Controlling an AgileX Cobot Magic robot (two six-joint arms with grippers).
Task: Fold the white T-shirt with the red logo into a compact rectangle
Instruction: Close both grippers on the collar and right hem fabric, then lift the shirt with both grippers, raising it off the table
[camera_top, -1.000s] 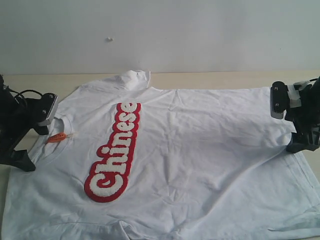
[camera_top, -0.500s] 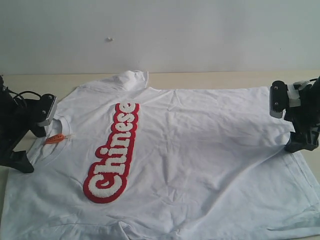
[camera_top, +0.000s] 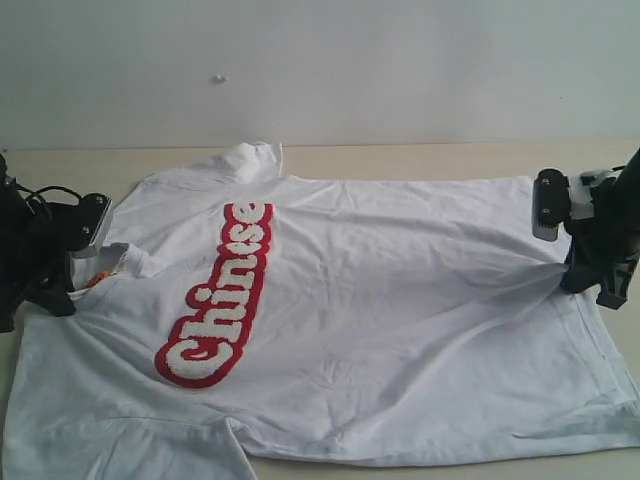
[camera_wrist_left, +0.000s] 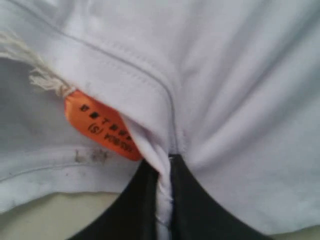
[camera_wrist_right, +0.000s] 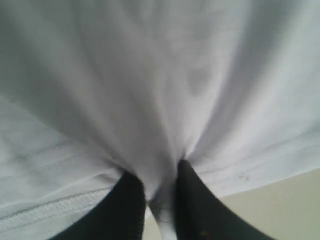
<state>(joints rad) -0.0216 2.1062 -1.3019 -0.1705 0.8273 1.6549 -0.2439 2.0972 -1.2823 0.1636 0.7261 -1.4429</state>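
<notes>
The white T-shirt (camera_top: 380, 310) lies spread across the table, collar to the left and hem to the right. Its red logo (camera_top: 215, 295) runs diagonally over the chest, facing up. My left gripper (camera_top: 75, 285) is shut on the shirt's collar; in the left wrist view a twisted strip of ribbed collar (camera_wrist_left: 162, 185) is pinched between the black fingers (camera_wrist_left: 142, 200), beside the orange tag (camera_wrist_left: 102, 127). My right gripper (camera_top: 570, 275) is shut on the hem edge, with bunched white cloth (camera_wrist_right: 162, 200) squeezed between its fingers (camera_wrist_right: 197, 200) and creases radiating from there.
The beige table (camera_top: 420, 158) shows behind the shirt and along the front edge. A pale wall (camera_top: 320, 70) rises at the back. One sleeve (camera_top: 248, 160) bunches up at the far side; the other sleeve (camera_top: 130, 450) lies at the near left corner.
Both grippers have closed on the cloth, left on the collar, right on the hem. The collar has bunched up and the shirt has shifted slightly left, with tension creases at both ends.
</notes>
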